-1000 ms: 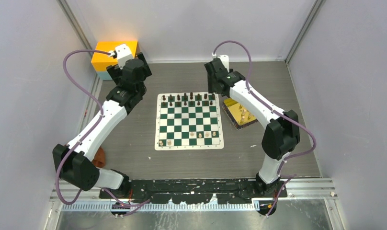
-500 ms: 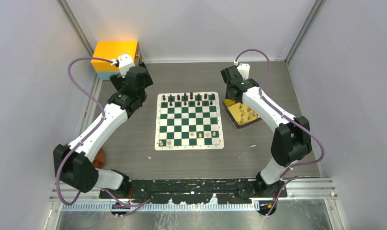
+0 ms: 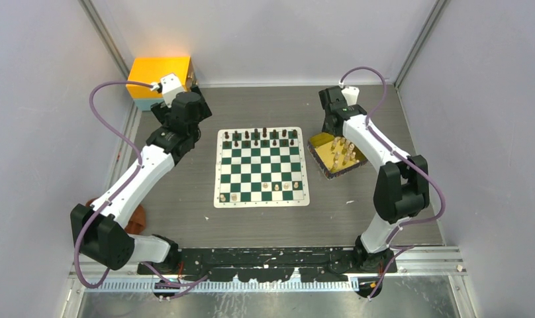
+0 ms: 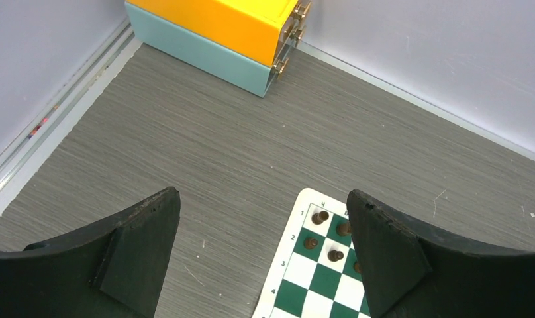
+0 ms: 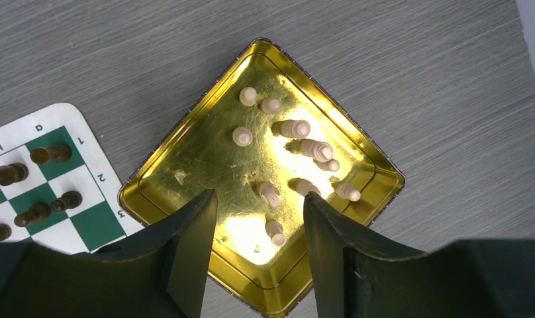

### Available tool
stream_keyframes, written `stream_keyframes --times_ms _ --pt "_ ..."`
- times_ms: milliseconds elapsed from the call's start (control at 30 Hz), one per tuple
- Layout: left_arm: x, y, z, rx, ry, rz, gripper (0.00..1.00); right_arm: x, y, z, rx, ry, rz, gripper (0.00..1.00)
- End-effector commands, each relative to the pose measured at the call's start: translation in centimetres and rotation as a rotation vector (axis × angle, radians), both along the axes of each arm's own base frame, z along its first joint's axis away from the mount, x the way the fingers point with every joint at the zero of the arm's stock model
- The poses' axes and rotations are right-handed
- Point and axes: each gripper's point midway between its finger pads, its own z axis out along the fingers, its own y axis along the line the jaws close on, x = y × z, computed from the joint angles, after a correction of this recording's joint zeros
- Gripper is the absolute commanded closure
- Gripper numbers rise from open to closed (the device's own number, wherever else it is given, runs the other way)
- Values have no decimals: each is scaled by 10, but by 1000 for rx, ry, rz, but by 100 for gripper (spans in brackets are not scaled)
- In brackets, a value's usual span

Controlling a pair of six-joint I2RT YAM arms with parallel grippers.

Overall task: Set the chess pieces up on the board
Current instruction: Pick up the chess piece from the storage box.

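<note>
Two arms over a grey table (image 3: 185, 199), seen from the top camera. Left arm (image 3: 139, 175) reached toward 1 o'clock and ended near the box. Right arm (image 3: 377, 149) reached toward 11 o'clock, its wrist above the far corner of the tray.

Board (image 3: 261, 199) lay flat mid-table between the arms, squared to the table edges. Box (image 3: 157, 76), orange over teal, sat in the far corner at 10 o'clock from the board, well apart from it. Tray (image 3: 321, 147), gold, sat at 3 o'clock from the board, turned diamond-wise, one corner just beside the board edge. I couldn't tell whether they touched.

Left gripper (image 4: 263, 199): fingers spread wide, nothing between them, hovering over bare table off the board's 10 o'clock corner. Right gripper (image 5: 259, 199): fingers apart, nothing pinched, hanging over the tray's near half.

Dark pieces (image 3: 255, 137) stood in the two rows along the board's 12 o'clock edge. Some of them showed in the left wrist view, on the board corner at 5 o'clock. Pale pieces (image 3: 276, 193), a handful, stood in the rows by the 6 o'clock edge. Tray pieces (image 5: 298, 129), around ten and all pale, were scattered in the tray. Most of them stood upright in the right wrist view.
</note>
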Motion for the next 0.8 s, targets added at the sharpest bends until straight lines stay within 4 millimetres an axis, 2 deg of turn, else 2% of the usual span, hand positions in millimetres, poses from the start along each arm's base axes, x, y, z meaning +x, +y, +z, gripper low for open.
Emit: stream_keyframes --times_ms 0,267,767 --pt "3 1 33 -16 -89 12 4 20 4 9 47 -71 -28 44" --pt "15 -2 26 1 -95 10 4 35 4 0 51 -52 -41 45" --pt "38 -15 16 8 -92 -13 4 40 -6 -23 61 -6 -73 49"
